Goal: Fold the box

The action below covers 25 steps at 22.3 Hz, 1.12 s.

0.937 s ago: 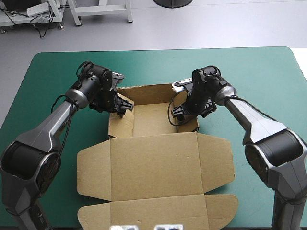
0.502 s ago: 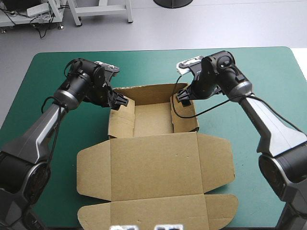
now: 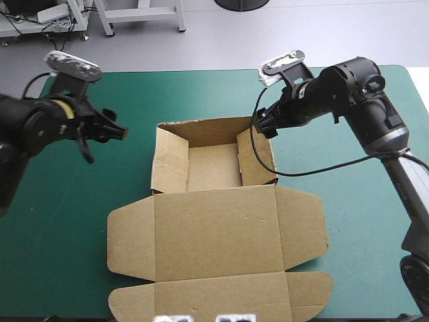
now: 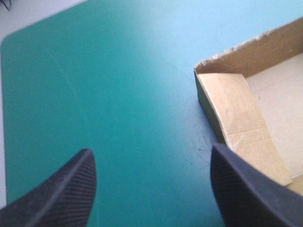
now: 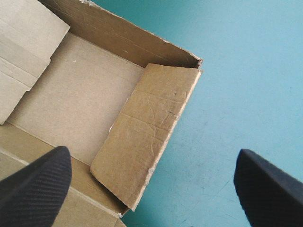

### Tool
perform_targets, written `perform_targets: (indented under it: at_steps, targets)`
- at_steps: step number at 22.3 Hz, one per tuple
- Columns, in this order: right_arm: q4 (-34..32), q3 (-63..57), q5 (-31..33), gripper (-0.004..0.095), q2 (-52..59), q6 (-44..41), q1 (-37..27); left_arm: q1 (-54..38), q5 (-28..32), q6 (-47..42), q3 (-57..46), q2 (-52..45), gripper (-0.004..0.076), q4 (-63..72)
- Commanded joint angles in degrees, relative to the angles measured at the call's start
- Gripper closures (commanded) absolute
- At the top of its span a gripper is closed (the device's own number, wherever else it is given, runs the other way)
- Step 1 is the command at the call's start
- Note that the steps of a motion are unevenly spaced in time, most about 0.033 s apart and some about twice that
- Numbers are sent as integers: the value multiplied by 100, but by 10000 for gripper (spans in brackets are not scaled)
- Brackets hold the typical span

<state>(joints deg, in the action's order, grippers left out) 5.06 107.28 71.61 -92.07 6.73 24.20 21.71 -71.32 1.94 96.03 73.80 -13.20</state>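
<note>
The brown box [image 3: 214,231] sits mid-table on the teal-green cover [image 3: 201,94] — far part raised as an open tray, lid flat toward the near edge. The left gripper [image 3: 114,131] hangs well off to the tray's left, fingers spread and empty; the right gripper [image 3: 263,125] hovers at the tray's far right corner, fingers likewise apart, gripping nothing.

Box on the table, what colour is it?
The box is plain brown, shown best in the right wrist view.
</note>
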Motion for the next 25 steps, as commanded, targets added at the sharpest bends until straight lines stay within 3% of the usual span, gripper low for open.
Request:
perform_targets:
  at_steps: [1, 2, 3, 4, 7, 11, 17, 25]
  targets:
    - [-7, 177, 36, 43, 266, 123, -33, 2, -250, 100, 111, -941, 412, -130]
    - [-7, 177, 36, 43, 205, 133, -33, 2, -250, 236, -58, -1367, 550, -130]
    - [-7, 166, 26, 43, 192, 133, -33, 2, -250, 273, -209, -1616, 605, -130]
    - [-18, 143, 28, 43, 109, 133, -33, 2, -250, 353, -540, -2126, 726, -119]
    - [-32, 143, 28, 43, -104, 55, -33, 2, -250, 368, -1553, -3162, 730, -80]
    - [48, 143, 28, 43, -465, -13, -33, 2, -250, -26, -2688, -3838, 730, -80]
    - [-35, 143, 28, 43, -1159, -296, -33, 2, -250, -449, -4045, -3850, 730, -40]
    - [335, 143, 28, 43, -1939, -487, -33, 2, -250, -679, -4718, -3850, 729, 53]
